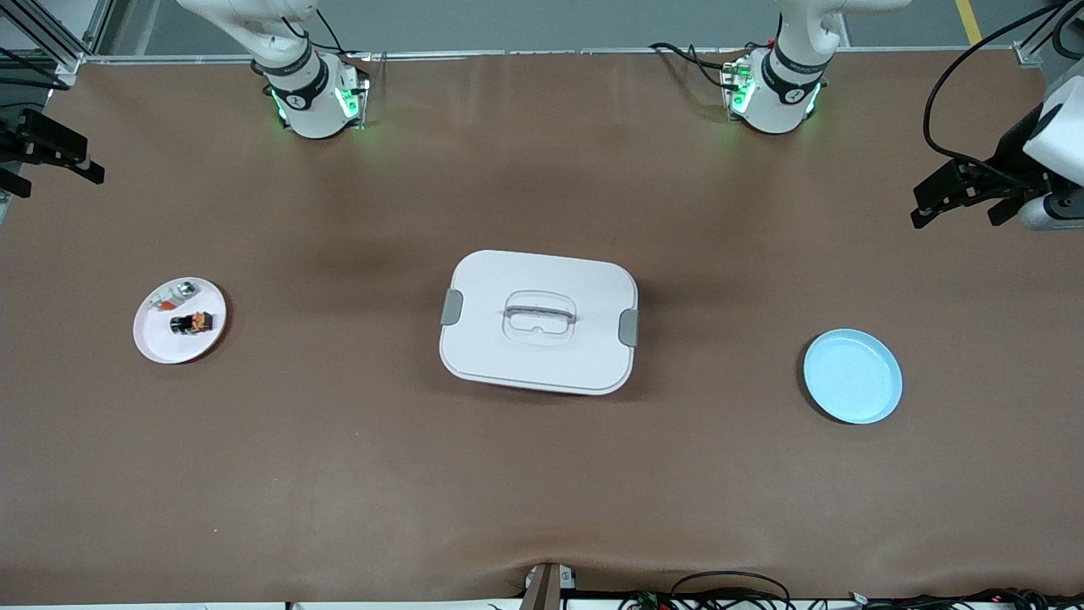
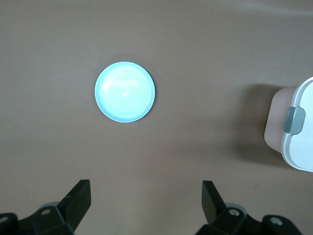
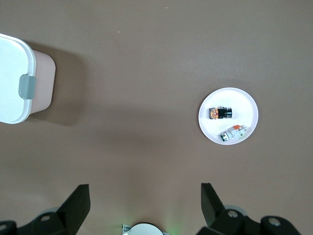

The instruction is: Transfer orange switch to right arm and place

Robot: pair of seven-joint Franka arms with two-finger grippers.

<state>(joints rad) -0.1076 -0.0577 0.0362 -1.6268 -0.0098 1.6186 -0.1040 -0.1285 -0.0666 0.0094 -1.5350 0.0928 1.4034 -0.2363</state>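
Front view: the orange switch (image 1: 192, 323) lies on a small white plate (image 1: 157, 343) at the middle left of the frame, toward the right arm's end of the table, with a whitish-silver small part (image 1: 176, 294) beside it on the same plate. A white lidded box (image 1: 539, 321) with grey side latches sits at the centre, and an empty light blue plate (image 1: 852, 376) lies at the lower right. The right gripper (image 1: 51, 157) hangs at the upper left edge of the frame, the left gripper (image 1: 961, 196) at the upper right edge; both arms wait with fingers spread and nothing between them.

Left wrist view: the blue plate (image 2: 125, 91) shows in the upper middle, a corner of the box (image 2: 298, 128) at the right edge, and the left gripper (image 2: 146, 201) gapes along the bottom.

Right wrist view: the switch (image 3: 220, 113) and the silver part (image 3: 232, 133) lie apart on the white plate (image 3: 244, 103) at the middle right; the box (image 3: 17, 83) sits at the upper left, and the right gripper (image 3: 145, 203) stands wide apart at the bottom.
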